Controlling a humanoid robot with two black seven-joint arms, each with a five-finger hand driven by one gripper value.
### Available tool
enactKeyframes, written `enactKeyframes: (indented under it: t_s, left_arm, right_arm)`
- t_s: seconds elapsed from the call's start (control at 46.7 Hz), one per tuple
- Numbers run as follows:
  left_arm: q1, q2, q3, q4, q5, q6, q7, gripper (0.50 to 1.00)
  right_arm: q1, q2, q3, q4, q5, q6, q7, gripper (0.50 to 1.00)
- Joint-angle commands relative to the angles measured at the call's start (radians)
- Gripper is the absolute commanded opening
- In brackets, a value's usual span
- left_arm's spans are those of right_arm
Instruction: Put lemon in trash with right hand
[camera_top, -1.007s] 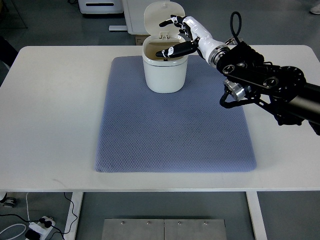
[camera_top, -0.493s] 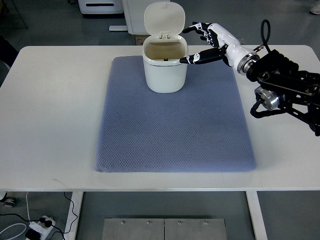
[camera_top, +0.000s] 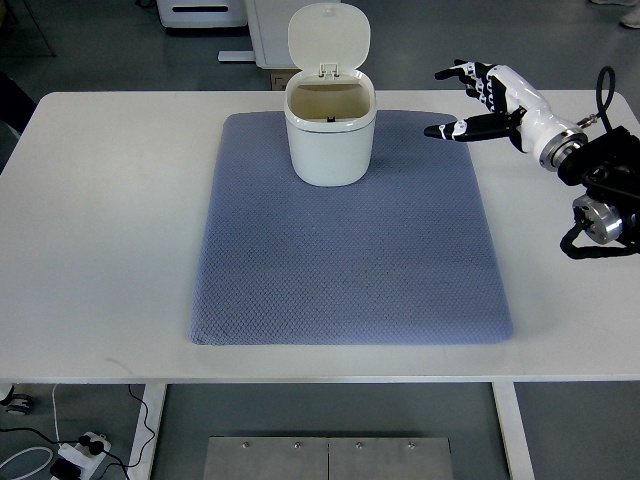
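Note:
A white trash bin (camera_top: 330, 135) stands on the far middle of the blue-grey mat (camera_top: 350, 260), its lid (camera_top: 328, 36) flipped up. The inside I can see is tan; no lemon shows anywhere in view. My right hand (camera_top: 462, 98) hovers to the right of the bin, over the mat's far right corner, well apart from the bin. Its fingers are spread and hold nothing. The right arm (camera_top: 590, 170) comes in from the right edge. The left arm is out of view.
The mat lies on a white table (camera_top: 100, 230). White equipment (camera_top: 200, 12) stands on the floor beyond the far edge. Cables and a power strip (camera_top: 75, 455) lie on the floor under the front left corner.
My right hand has drawn back from above the bin's opening to the right, away from the bin, staying open and empty. The arm has retreated toward the right edge.

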Motion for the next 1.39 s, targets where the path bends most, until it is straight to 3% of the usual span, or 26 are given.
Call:
enactKeyframes:
  t_s: [0.0, 0.364, 0.6, 0.729, 0.879, 1.007, 1.157, 1.243, 1.371]
  left_arm:
    - [0.0, 0.0, 0.0, 0.0, 0.0, 0.0, 0.0, 1.0]
    - [0.0, 0.0, 0.0, 0.0, 0.0, 0.0, 0.0, 1.0]
    - [0.0, 0.0, 0.0, 0.0, 0.0, 0.0, 0.0, 1.0]
    - [0.0, 0.0, 0.0, 0.0, 0.0, 0.0, 0.0, 1.0]
    - [0.0, 0.0, 0.0, 0.0, 0.001, 0.0, 0.0, 1.0]
    - [0.0, 0.0, 0.0, 0.0, 0.0, 0.0, 0.0, 1.0]
    - [0.0, 0.0, 0.0, 0.0, 0.0, 0.0, 0.0, 1.0]
    - [0.0, 0.0, 0.0, 0.0, 0.0, 0.0, 0.0, 1.0]
    - [0.0, 0.0, 0.0, 0.0, 0.0, 0.0, 0.0, 1.0]
  right_arm:
    - [-0.049, -0.009, 0.05, 0.0, 0.0, 0.0, 0.003, 1.0]
    - [-0.236, 0.003, 0.251, -0.054, 0.0, 0.0, 0.023, 1.0]
    - [-0.265, 0.027, 0.268, -0.12, 0.001, 0.0, 0.025, 1.0]
    - [-0.29, 0.07, 0.318, -0.126, 0.003, 0.002, 0.036, 1.0]
    - [-0.343, 0.153, 0.42, -0.164, 0.003, 0.003, 0.115, 1.0]
    - [-0.343, 0.222, 0.444, -0.209, 0.006, 0.006, 0.117, 1.0]
    - [-0.34, 0.259, 0.472, -0.268, 0.136, 0.066, 0.099, 1.0]
    - [-0.337, 0.259, 0.498, -0.31, 0.204, 0.142, 0.045, 1.0]
    - [-0.336, 0.262, 0.558, -0.353, 0.232, 0.182, -0.041, 1.0]
